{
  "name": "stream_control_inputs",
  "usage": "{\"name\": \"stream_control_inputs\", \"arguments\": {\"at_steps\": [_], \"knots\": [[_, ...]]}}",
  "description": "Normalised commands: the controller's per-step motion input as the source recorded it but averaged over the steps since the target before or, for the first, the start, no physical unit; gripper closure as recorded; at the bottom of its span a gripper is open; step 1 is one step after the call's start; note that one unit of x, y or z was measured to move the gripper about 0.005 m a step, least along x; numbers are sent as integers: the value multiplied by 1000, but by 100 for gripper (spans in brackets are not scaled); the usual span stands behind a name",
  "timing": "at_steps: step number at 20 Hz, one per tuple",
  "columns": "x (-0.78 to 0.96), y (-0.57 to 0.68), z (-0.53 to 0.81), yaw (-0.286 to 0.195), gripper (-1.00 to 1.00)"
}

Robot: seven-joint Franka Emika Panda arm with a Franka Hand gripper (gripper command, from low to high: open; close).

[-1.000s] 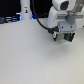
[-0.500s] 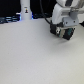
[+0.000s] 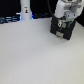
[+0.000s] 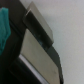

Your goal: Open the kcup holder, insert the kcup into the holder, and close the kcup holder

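Now higher at the upper right of the frame than a second ago, gripper (image 3: 62, 30) over the kcup holder (image 3: 60, 31), pincer state impossible to tell, opening apparently starting.

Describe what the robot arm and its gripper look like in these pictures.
In the exterior view, the arm is white and rounded with dark patches. The gripper is a grey unit below it. Blur softens cables and markings. The wrist view shows the black kcup holder up close, with flat grey plates.
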Motion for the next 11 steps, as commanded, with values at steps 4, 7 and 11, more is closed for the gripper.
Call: {"name": "stream_control_inputs", "arguments": {"at_steps": [4,7,11], "knots": [[-159,362,673,94,-100],[37,170,942,67,-100],[119,57,798,1,-100]]}}
